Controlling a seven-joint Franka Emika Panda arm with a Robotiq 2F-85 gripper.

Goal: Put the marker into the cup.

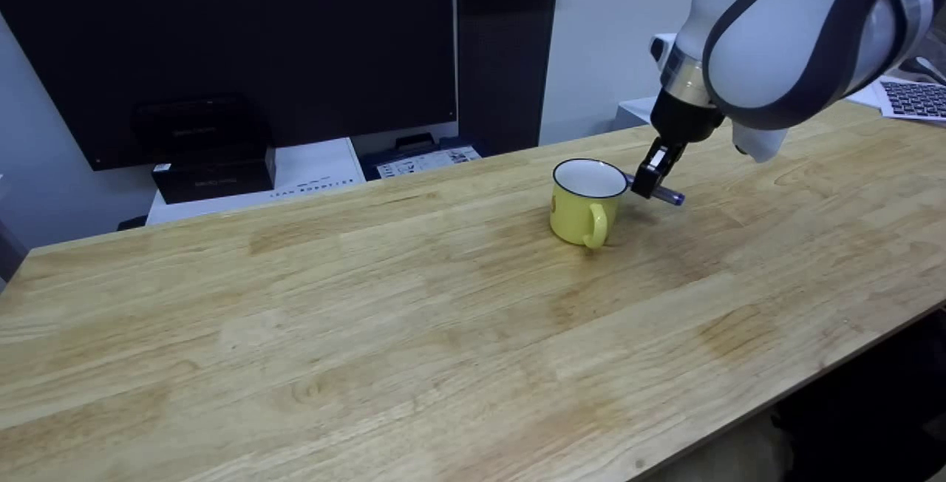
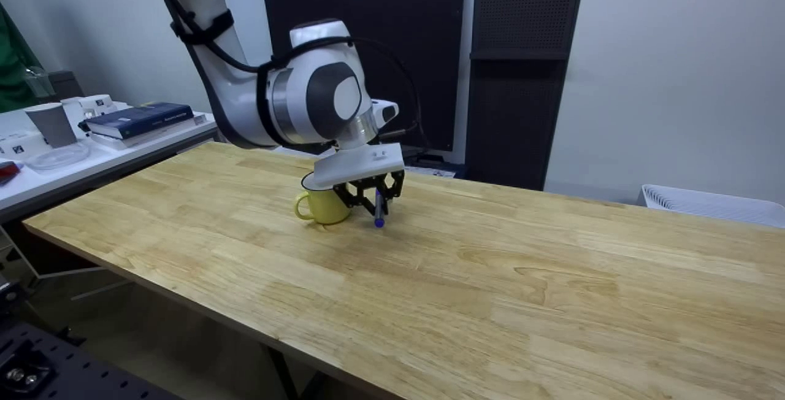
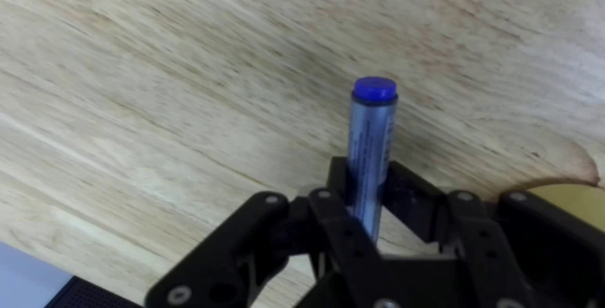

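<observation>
The yellow cup (image 1: 567, 210) stands upright on the table, with its white inside and dark rim up. It also shows in an exterior view (image 2: 330, 207) and at the lower right edge of the wrist view (image 3: 574, 201). My gripper (image 3: 364, 183) is shut on the marker (image 3: 371, 133), a blue-grey stick with a bright blue end. The gripper also shows in both exterior views (image 1: 647, 185) (image 2: 378, 207), close beside the cup. The marker (image 1: 671, 195) lies closer to level than upright, low over the table. Its far part is hidden by the fingers in the wrist view.
The wooden table (image 1: 332, 334) carries the cup. A laptop (image 1: 913, 97) sits at its far right in an exterior view. Dark panels (image 1: 236, 46) and a wall stand behind the table. A side table with books (image 2: 138, 119) and a grey cup (image 2: 52, 124) is beyond the left end.
</observation>
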